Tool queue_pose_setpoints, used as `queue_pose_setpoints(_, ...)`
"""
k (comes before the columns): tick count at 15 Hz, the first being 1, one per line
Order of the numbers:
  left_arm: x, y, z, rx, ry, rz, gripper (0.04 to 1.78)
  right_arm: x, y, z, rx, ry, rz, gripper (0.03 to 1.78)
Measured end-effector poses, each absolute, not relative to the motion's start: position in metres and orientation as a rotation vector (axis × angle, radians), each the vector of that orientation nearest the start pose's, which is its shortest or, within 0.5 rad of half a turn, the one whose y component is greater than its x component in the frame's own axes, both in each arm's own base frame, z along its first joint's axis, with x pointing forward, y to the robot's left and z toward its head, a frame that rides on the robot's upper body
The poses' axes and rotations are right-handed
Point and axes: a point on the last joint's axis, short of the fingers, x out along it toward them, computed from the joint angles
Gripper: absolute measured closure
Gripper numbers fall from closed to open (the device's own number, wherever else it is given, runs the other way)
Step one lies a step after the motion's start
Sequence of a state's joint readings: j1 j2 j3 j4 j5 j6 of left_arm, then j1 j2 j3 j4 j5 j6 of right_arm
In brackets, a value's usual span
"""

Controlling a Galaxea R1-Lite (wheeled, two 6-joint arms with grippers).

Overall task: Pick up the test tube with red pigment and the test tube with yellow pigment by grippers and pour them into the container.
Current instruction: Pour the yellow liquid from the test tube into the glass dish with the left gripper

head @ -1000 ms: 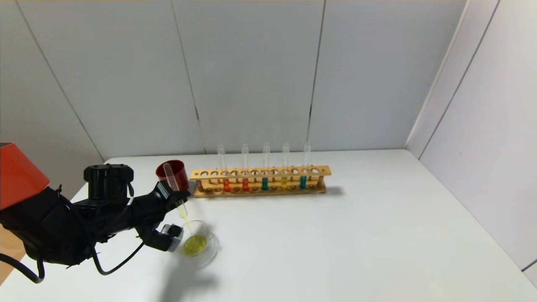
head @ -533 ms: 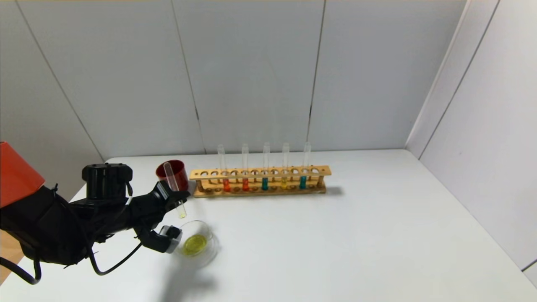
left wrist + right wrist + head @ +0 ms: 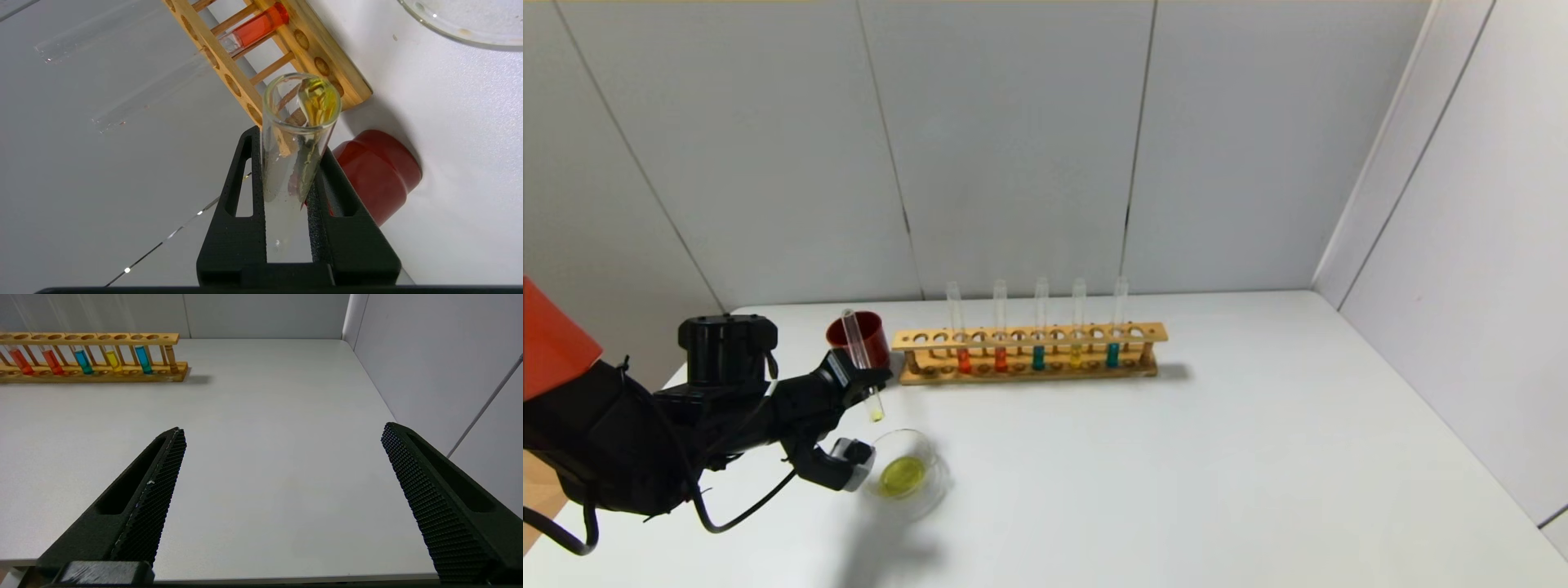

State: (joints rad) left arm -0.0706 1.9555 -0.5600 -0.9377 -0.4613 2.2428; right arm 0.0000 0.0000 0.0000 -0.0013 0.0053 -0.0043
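Observation:
My left gripper (image 3: 854, 380) is shut on the test tube with yellow pigment (image 3: 860, 359) and holds it steeply tilted, just behind and above the container (image 3: 931, 482). Only a trace of yellow clings to the tube's lower end. The container is a low clear glass dish holding a yellow pool. In the left wrist view the tube (image 3: 300, 122) sits between the black fingers of my left gripper (image 3: 289, 143). Two test tubes with red pigment (image 3: 964, 359) (image 3: 1001, 358) stand in the wooden rack (image 3: 1147, 333). My right gripper (image 3: 282, 433) is open and empty above the table's near right edge.
The rack also holds a yellow tube (image 3: 1076, 355) and two teal tubes (image 3: 1038, 357) (image 3: 1112, 354). A dark red cup (image 3: 870, 347) stands just left of the rack, behind my left gripper. Grey walls close in the back and right.
My left gripper has barely moved with the tube. The thin yellow stream into the dish has stopped. The right arm has not moved.

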Motion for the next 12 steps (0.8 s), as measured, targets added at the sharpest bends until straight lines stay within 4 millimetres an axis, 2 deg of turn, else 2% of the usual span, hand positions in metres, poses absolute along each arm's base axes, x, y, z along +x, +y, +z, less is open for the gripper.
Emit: queue_pose_setpoints(12, 0.3125, -0.0354, 0.082, 2.088, -0.369, -0.748, 1.49, -0.0228, 0.0001, 0.0756, -0.004, -0.001, 0.006, 0.06)
